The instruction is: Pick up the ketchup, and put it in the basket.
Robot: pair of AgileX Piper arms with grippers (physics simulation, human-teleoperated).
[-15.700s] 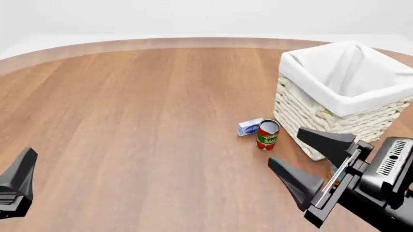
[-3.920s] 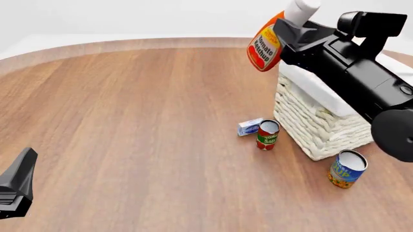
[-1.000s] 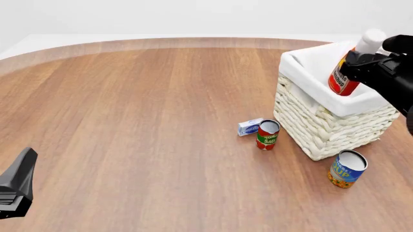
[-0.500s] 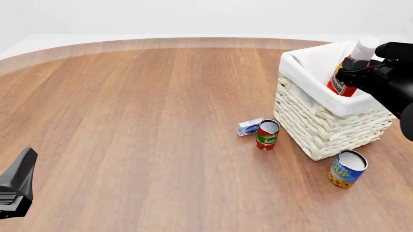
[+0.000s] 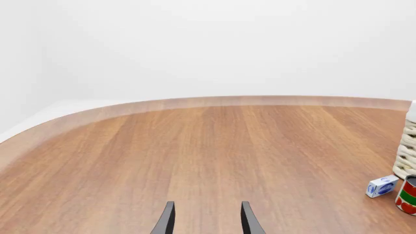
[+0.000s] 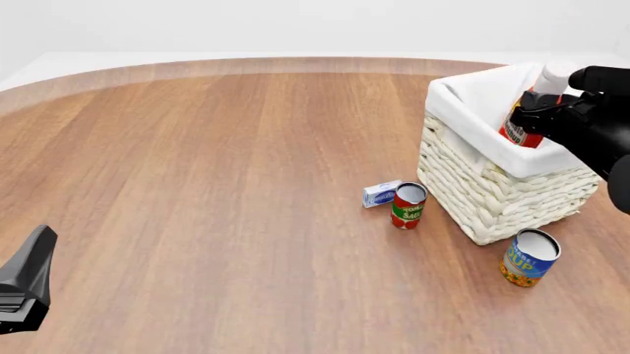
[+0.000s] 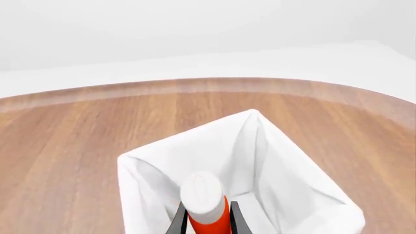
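Red plastic shows between the right gripper's black fingers, which are clamped on the ketchup just below its white cap. In the front view the bottle sits at the upper right of the frame, tilted, its lower part down inside the basket behind the near rim, its cap above the cloth lining. The right wrist view looks onto the cap from above, with the white lining opening around it and the bottle's red shoulder at the lower edge of the frame. The basket stands on the wooden table at the right. Just beside its near-left corner stands a red-and-green tomato sauce can, with a small blue-and-white box lying against the can's left side. A blue-and-orange can stands near the basket's front corner, at the lower right. The left gripper hangs at the lower left of the front view, well apart from everything; its wrist view shows the two fingers spread apart with bare wood between them.
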